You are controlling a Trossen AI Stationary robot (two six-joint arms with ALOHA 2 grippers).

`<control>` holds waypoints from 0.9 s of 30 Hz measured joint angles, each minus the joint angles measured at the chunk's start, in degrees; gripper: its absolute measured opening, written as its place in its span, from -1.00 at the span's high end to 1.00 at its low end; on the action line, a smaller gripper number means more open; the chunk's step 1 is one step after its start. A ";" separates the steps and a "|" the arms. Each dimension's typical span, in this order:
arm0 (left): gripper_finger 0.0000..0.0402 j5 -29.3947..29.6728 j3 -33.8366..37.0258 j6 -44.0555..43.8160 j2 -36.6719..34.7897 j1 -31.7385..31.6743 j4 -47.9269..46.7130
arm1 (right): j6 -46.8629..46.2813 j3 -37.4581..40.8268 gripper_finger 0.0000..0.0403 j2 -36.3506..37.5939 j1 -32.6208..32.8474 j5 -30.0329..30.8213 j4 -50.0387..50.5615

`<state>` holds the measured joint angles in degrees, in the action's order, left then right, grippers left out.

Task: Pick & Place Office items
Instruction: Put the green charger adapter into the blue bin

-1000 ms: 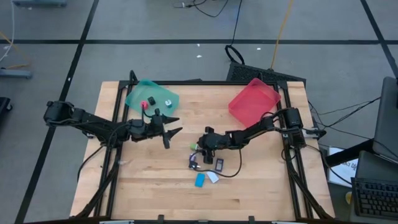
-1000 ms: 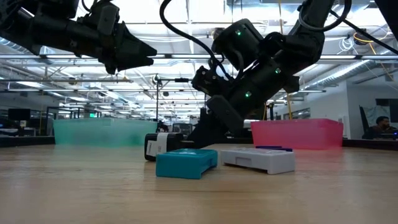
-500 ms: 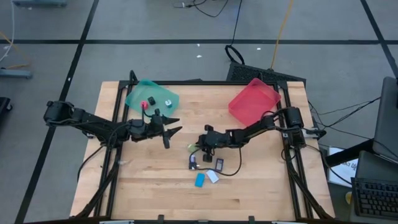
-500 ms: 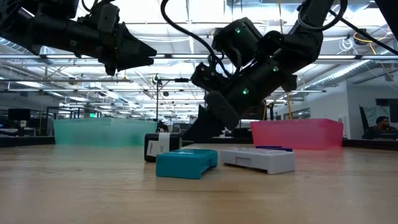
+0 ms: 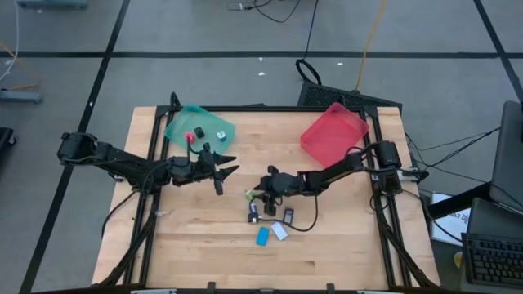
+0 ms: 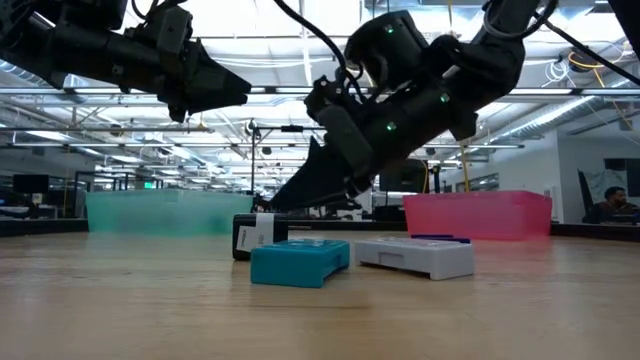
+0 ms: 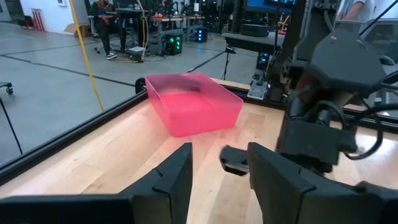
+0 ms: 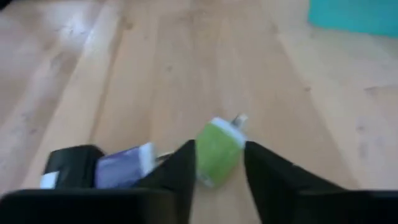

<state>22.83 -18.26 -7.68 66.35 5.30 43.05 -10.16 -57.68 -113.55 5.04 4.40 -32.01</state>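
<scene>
While the left tool (image 5: 221, 167) is hovering part-open near the teal tray (image 5: 198, 126), the right tool (image 8: 219, 163) is now lifting from the counter (image 5: 343, 237), its fingers narrowly open near the green piece (image 8: 217, 151) from the pile.

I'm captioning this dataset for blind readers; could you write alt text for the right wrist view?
The right gripper has its dark fingers part-open near a small green piece on the wooden table; a purple-and-black piece lies beside it.
</scene>
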 joint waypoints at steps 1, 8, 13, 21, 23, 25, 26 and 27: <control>0.24 0.00 0.00 -0.02 0.00 0.00 -0.04 | -0.80 0.03 0.24 -0.12 0.28 -0.04 -0.75; 0.14 0.01 0.00 0.28 0.00 -0.02 -0.15 | -2.90 -1.01 -0.36 -0.07 1.82 5.81 2.19; 0.07 0.02 0.00 0.02 0.01 -0.07 -0.04 | -2.90 -2.74 -0.44 -0.07 1.79 7.75 3.14; -0.01 0.02 0.00 -0.33 0.01 -0.07 0.00 | -2.90 -4.43 -0.34 -2.04 1.83 6.65 4.34; -0.02 0.02 0.00 -0.33 0.00 -0.07 0.04 | -3.06 -4.64 -0.32 -3.12 1.79 5.59 3.51; -0.01 0.02 -0.01 -0.33 0.02 -0.07 0.07 | -3.12 -4.54 -0.30 -4.08 1.80 5.25 4.22; 0.00 0.02 0.00 -0.33 0.00 -0.07 0.07 | -3.12 -4.50 -0.29 -4.56 1.81 4.95 4.18; 0.01 0.02 -0.02 -0.33 0.02 -0.07 0.07 | -3.13 -4.50 -0.28 -4.85 1.81 4.34 3.82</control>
<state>22.85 -18.28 -8.01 66.36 5.23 43.11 -13.29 -62.17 -118.40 6.85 8.74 -28.19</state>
